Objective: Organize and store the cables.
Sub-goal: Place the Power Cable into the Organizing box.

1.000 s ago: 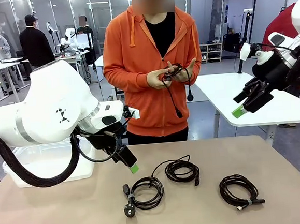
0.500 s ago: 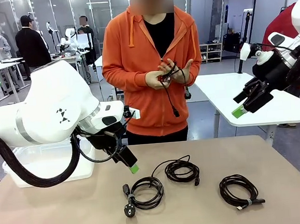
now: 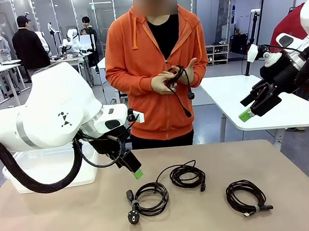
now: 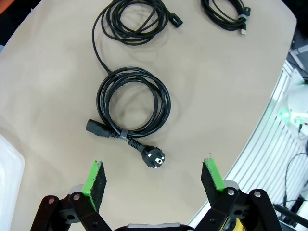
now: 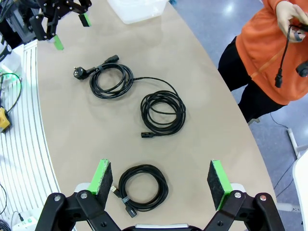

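On table (image 3: 71, 218): plug-ended cable (image 3: 150, 197), middle cable (image 3: 187, 176) and right cable (image 3: 246, 196), all coiled. Fourth cable (image 3: 190, 94) is bunched in person's hands (image 3: 162, 82), part hidden by fingers. Left gripper (image 4: 153, 168) and right gripper (image 5: 161, 174) are spread wide, empty.

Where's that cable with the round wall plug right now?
In the front view, the round-plug cable lies coiled on the table left of centre, a second coil just beyond it to the right.

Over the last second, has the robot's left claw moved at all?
No. The left gripper hangs where it did, just above and left of the plug-ended cable.
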`<act>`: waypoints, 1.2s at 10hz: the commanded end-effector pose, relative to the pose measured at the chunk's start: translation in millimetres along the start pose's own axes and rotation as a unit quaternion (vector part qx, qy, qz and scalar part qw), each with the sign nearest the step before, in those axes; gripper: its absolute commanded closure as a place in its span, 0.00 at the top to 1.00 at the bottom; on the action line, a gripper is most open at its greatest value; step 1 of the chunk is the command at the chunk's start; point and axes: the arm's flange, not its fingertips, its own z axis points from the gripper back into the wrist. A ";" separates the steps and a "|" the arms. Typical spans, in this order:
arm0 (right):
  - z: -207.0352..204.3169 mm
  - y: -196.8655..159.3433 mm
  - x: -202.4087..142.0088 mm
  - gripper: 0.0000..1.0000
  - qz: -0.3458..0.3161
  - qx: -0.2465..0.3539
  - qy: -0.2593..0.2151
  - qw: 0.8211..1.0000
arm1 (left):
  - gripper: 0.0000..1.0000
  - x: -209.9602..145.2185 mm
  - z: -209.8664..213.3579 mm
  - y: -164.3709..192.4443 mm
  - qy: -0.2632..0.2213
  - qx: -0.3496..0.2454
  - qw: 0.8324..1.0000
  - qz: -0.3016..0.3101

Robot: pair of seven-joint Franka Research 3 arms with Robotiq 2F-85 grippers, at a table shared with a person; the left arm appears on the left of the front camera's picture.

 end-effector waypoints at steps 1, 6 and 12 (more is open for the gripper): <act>-0.3 0.8 -0.6 1.00 0.000 0.000 0.000 1.000 | 1.00 -2.0 2.1 -0.2 -0.001 -0.001 1.000 0.000; -0.3 0.8 -0.6 1.00 0.000 0.000 0.000 1.000 | 1.00 7.2 -14.6 -14.2 0.074 0.040 0.992 0.090; -0.3 0.8 -0.6 1.00 0.000 0.000 0.000 1.000 | 1.00 -0.3 -49.1 -19.0 0.138 0.124 0.905 0.382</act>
